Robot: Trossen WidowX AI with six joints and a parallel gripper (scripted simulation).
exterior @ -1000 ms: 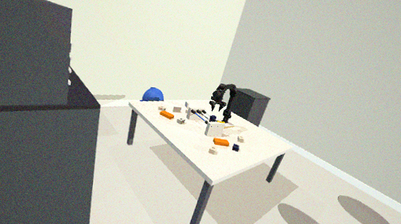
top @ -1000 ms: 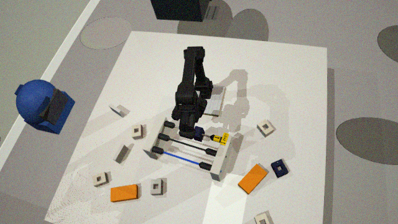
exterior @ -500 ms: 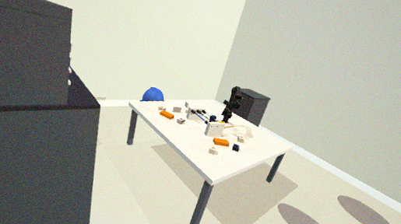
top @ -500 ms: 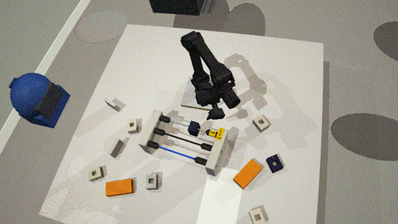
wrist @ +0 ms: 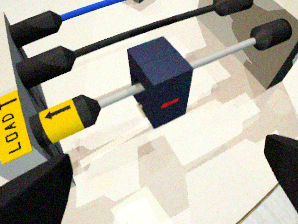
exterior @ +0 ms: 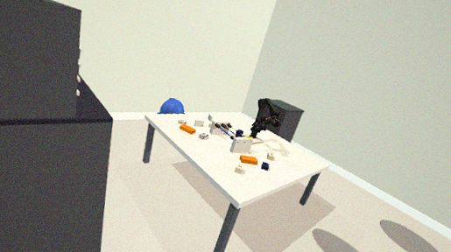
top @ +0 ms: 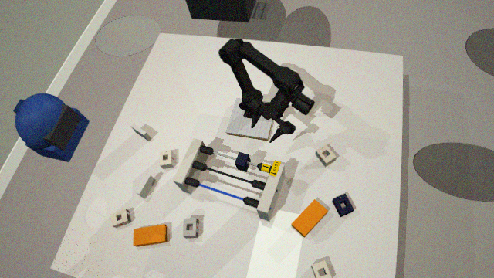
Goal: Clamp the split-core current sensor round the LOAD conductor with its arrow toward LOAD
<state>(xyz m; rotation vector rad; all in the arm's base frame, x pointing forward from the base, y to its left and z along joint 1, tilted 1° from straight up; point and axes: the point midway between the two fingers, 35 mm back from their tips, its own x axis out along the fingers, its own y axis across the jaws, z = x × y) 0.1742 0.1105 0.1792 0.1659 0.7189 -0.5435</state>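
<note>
The dark navy current sensor (top: 243,158) (exterior: 239,133) (wrist: 160,75) sits around the light grey conductor (top: 224,155) (wrist: 220,58). No gap shows between its halves from this side; its far side is hidden. The red arrow (wrist: 170,103) on its side points left in the wrist view, toward the yellow LOAD marker (top: 275,168) (wrist: 15,132). My gripper (top: 262,133) (wrist: 170,155) is open and empty, with its fingers wide apart. It is beside the rack on the LOAD conductor's side, clear of the sensor.
The rack's end block (top: 272,194) carries the black conductor (top: 228,174) and blue conductor (top: 221,191) too. A grey-white board (top: 247,125) lies below the arm. Orange blocks (top: 309,218) (top: 150,235), another navy block (top: 341,202) and several pale blocks stand around the rack.
</note>
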